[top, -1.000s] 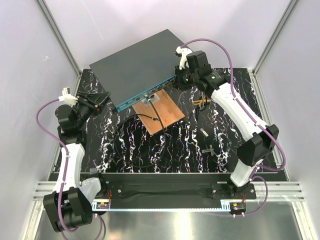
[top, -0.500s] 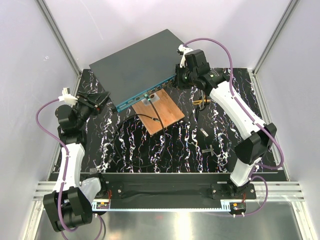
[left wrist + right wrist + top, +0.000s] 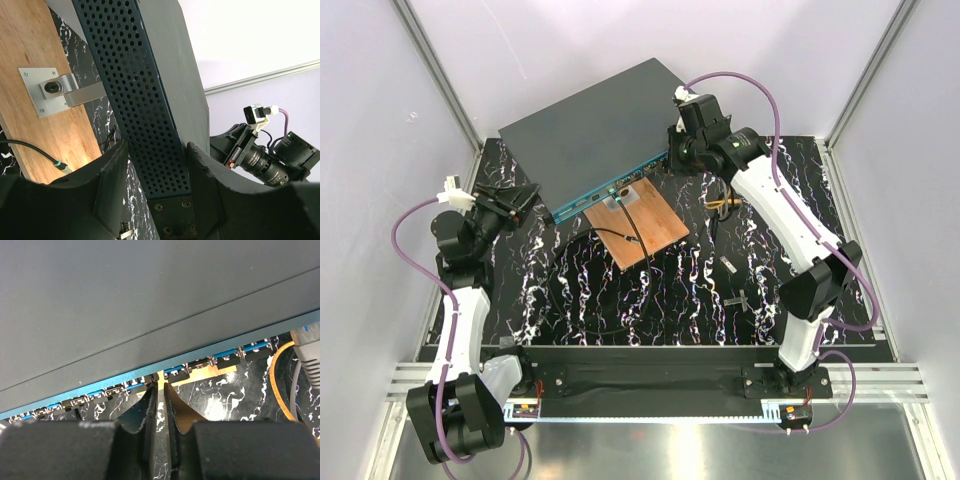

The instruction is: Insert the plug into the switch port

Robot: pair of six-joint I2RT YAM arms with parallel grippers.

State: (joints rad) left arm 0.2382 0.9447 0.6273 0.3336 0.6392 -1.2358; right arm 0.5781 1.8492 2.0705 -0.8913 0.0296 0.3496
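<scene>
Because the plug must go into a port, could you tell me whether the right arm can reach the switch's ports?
Probably yes: the right gripper points straight at the ports on the switch, with nothing between, though its nearly shut fingers hold nothing.

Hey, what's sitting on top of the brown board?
A metal bracket sits on the board, and a thin black cable lies across it. The bracket's arm runs behind the switch, so its far end is hidden.
</scene>
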